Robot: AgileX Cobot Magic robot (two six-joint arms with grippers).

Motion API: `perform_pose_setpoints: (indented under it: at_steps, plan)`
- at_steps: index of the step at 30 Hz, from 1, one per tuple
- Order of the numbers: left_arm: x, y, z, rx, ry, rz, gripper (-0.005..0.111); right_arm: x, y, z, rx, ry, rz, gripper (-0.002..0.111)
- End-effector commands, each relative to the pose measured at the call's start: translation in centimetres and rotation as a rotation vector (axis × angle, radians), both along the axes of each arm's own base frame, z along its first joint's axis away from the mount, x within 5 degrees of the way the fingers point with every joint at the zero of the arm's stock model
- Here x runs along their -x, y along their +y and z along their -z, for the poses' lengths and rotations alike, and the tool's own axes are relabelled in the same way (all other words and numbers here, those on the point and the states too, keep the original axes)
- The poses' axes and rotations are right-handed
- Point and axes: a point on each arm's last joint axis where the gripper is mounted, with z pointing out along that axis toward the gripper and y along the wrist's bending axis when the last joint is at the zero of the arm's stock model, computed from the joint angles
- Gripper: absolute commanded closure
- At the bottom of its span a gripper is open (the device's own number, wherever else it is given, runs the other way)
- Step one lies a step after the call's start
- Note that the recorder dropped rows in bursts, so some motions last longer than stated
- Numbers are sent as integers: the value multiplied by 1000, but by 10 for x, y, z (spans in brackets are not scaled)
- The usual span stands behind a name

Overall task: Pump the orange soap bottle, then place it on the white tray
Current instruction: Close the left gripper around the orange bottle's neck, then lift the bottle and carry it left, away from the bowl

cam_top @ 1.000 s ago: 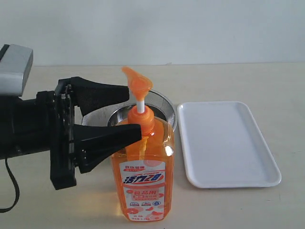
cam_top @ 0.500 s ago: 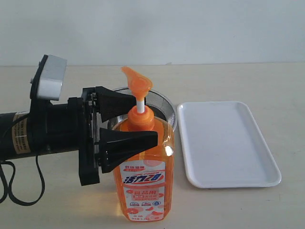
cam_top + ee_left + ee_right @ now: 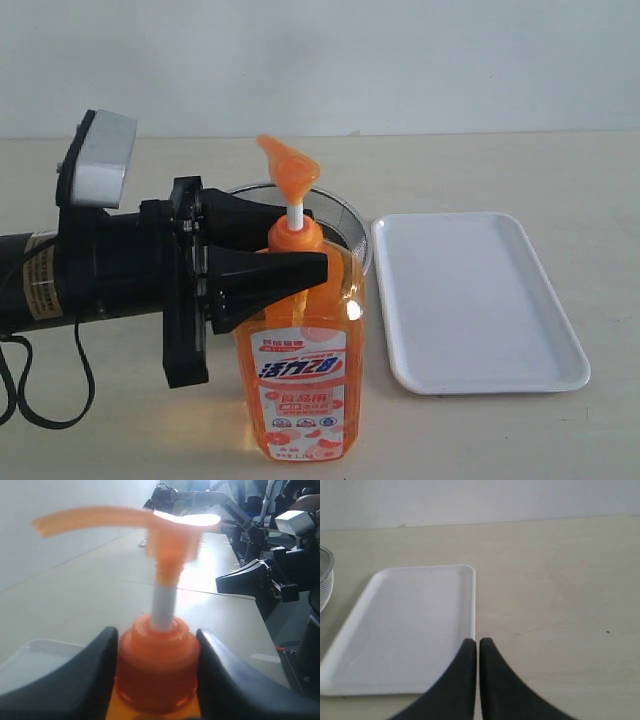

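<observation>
- Closed in since a moment ago, my left fingers now pinch the bottle at its collar, held between them.
- Its pump head stands up; pumping and moving both remain, I judge.
- My right fingers are pressed together and empty, with the tray just ahead of them.

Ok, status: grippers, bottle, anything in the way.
Left gripper shut on orange soap bottle collar, pump head up. Right gripper shut, empty. Bottle upright, off white tray; mesh bowl behind it.
</observation>
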Motion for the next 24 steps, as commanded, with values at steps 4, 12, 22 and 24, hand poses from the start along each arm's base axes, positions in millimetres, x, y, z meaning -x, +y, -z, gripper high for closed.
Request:
perform_pose_setpoints:
  at_steps: [4,12,22,24]
  plan:
    - [0,-1,1,-21,-24,6,102,0,0,-1,1,-9,1,108]
    - [4,0,0,-15,8,11,102,0,0,-1,1,-9,1,108]
    - [36,28,-24,-3,-88,-221,102,0,0,-1,0,-9,1,108]
    - [41,31,-29,19,-101,-245,102,0,0,-1,0,-9,1,108]
